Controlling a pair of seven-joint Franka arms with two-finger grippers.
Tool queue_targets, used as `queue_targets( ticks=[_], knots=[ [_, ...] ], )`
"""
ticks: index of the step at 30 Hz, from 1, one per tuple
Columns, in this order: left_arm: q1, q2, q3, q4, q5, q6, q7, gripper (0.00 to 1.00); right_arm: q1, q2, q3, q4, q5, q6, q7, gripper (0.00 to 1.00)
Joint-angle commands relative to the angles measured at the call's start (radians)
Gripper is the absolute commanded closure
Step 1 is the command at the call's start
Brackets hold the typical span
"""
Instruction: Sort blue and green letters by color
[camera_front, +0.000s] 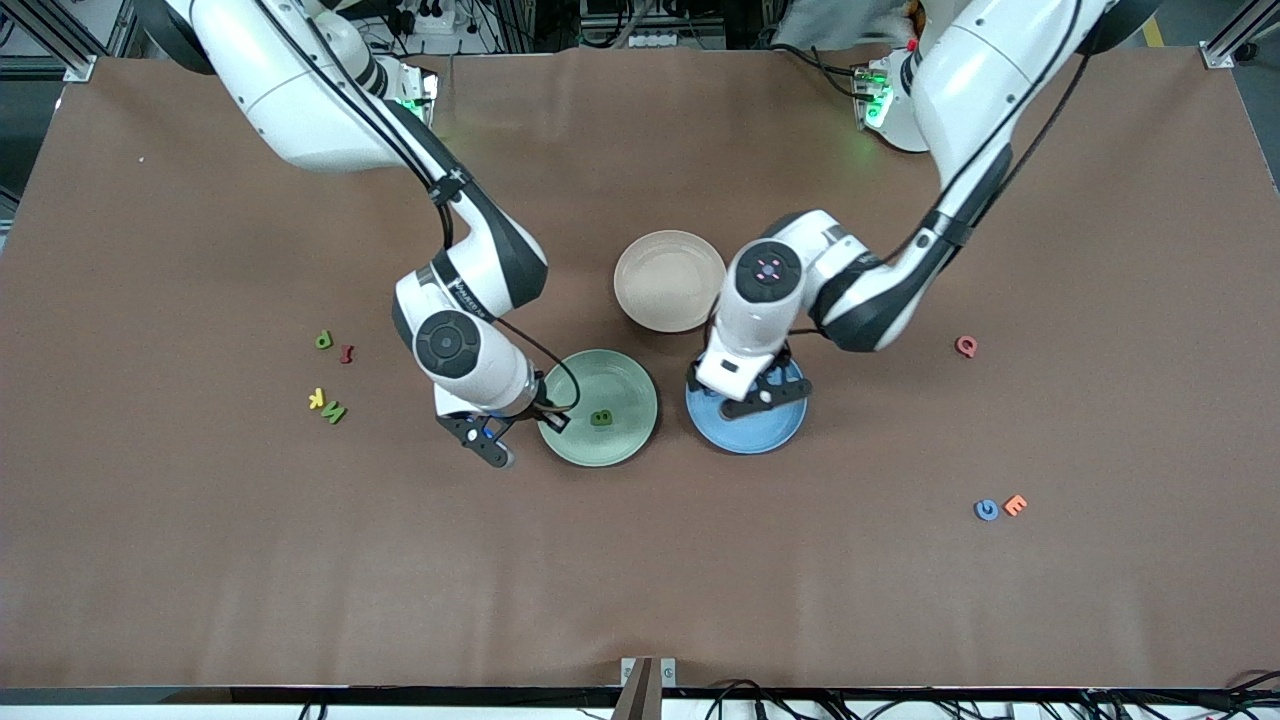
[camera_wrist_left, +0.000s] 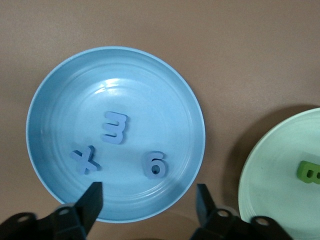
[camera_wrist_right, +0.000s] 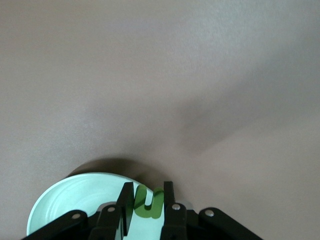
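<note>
Blue plate (camera_wrist_left: 45, 95) holds blue E (camera_wrist_left: 115, 127), X (camera_wrist_left: 84, 160), 9 (camera_wrist_left: 154, 164); left gripper (camera_wrist_left: 149, 202) over it, jaws wide, nothing held. Green plate (camera_front: 625, 375) holds B (camera_front: 601, 418). Right gripper (camera_wrist_right: 148, 197) clamps green U (camera_wrist_right: 148, 202) over its rim. Beige bowl (camera_front: 669, 280) w/ nothing inside.

Blue letters: X (camera_wrist_left: 85, 160), E (camera_wrist_left: 115, 127) and 9 (camera_wrist_left: 154, 165) lie flat, apart from each other, in the blue plate (camera_wrist_left: 50, 90). Blue G (camera_front: 987, 510) lies flat on the desk (camera_front: 640, 560) toward the left arm's end, nearer the front camera than the plates, just beside an orange letter.

Green letters: B (camera_front: 601, 418) lies in the green plate (camera_front: 620, 375). U (camera_wrist_right: 148, 201) is pinched between the fingers of the right claw (camera_wrist_right: 148, 200), over the green plate's rim. P (camera_front: 323, 340) and N (camera_front: 334, 412) lie on the desk toward the right arm's end; N just beside a yellow letter.
</note>
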Motion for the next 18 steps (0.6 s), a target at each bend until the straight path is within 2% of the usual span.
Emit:
queue_targets(
  ticks=[1, 6, 8, 9, 11, 14, 15, 18],
  knots=[
    [0.126, -0.023, -0.006, -0.004, -0.014, -0.038, 0.157, 0.0, 0.024, 0.031, -0.002, 0.03, 0.019, -0.006, 0.037, 0.84],
    [0.26, -0.027, -0.004, 0.0, -0.014, -0.057, 0.407, 0.0, 0.041, 0.045, -0.002, 0.03, 0.016, -0.003, 0.051, 0.84],
    [0.312, -0.027, -0.004, 0.001, -0.013, -0.057, 0.514, 0.0, 0.043, 0.047, -0.002, 0.03, 0.016, -0.003, 0.049, 0.8],
    [0.338, -0.024, -0.004, 0.0, -0.013, -0.057, 0.559, 0.0, 0.043, 0.048, -0.004, 0.03, 0.016, -0.003, 0.049, 0.72],
    [0.372, -0.016, -0.004, 0.001, -0.013, -0.057, 0.623, 0.0, 0.043, 0.047, -0.002, 0.03, 0.018, -0.005, 0.051, 0.42],
    [0.404, -0.002, 0.0, 0.004, 0.0, -0.051, 0.692, 0.0, 0.043, 0.047, -0.002, 0.03, 0.013, -0.005, 0.043, 0.04],
    [0.415, 0.003, 0.003, 0.006, 0.0, -0.049, 0.725, 0.0, 0.043, 0.047, -0.002, 0.03, 0.008, -0.005, 0.037, 0.0],
    [0.447, 0.009, 0.011, 0.006, -0.007, -0.044, 0.859, 0.0, 0.041, 0.045, -0.002, 0.03, -0.001, -0.005, 0.002, 0.0]
  ],
)
